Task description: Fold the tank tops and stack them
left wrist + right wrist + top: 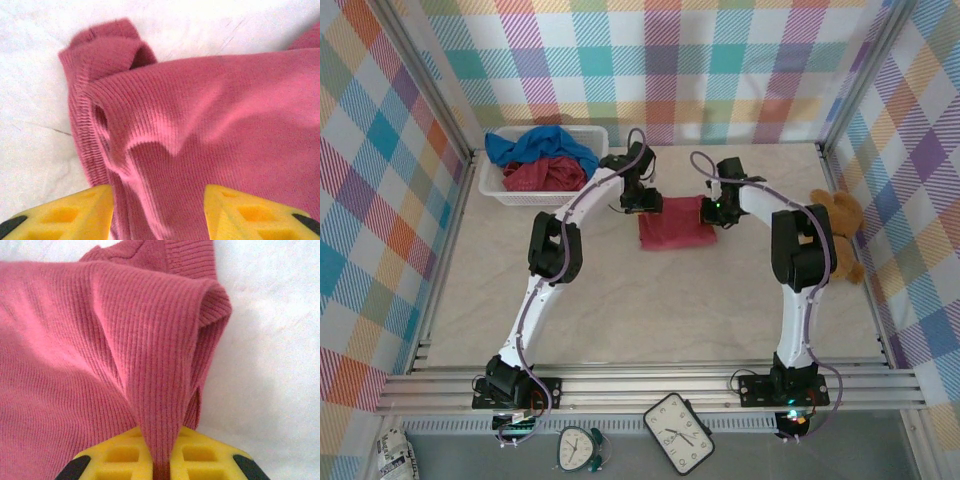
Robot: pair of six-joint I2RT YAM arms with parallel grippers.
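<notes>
Three tank tops show from the top camera. One red tank top lies folded on the counter, in the middle, nearer the far edge. The left hand sits at its left side and the right hand at its right side. A blue tank top and a second red tank top are heaped in the basket at the far left corner.

From the left wrist, the left hand is open and holds nothing. Its yellow fingers stand wide apart, and the red tank top lies loose just below them.

From the right wrist, the right hand is clenched on a raised fold of the red tank top, near its edge.

The cloth looks soft, light and floppy, and its ribs should not slip much. It will sag when lifted, so pinching an edge or corner looks best.
</notes>
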